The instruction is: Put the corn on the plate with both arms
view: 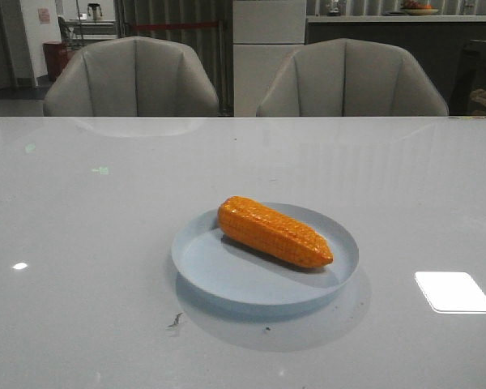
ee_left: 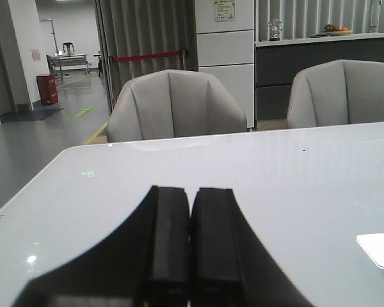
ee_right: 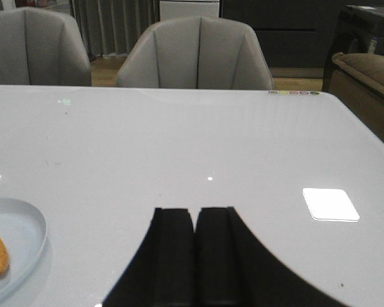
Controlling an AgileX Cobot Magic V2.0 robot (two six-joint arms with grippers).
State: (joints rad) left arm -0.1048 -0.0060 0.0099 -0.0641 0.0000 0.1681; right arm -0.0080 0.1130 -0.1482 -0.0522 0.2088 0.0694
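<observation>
A glossy pale grey table (view: 97, 243) fills the front view. Two grey padded chairs (view: 131, 77) (view: 352, 79) stand side by side just behind its far edge. Small dark specks (view: 176, 321) lie near its near edge.

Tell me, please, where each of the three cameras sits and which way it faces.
Front view: looks forward over the table at the corn lying on the plate, two chairs behind; no arm shows.
Left wrist view: low over the table, facing the chairs; the left gripper, jaws shut, shows.
Right wrist view: likewise low, facing the chairs; the right gripper, jaws shut, shows.
Front and right wrist views share plate and corn.
</observation>
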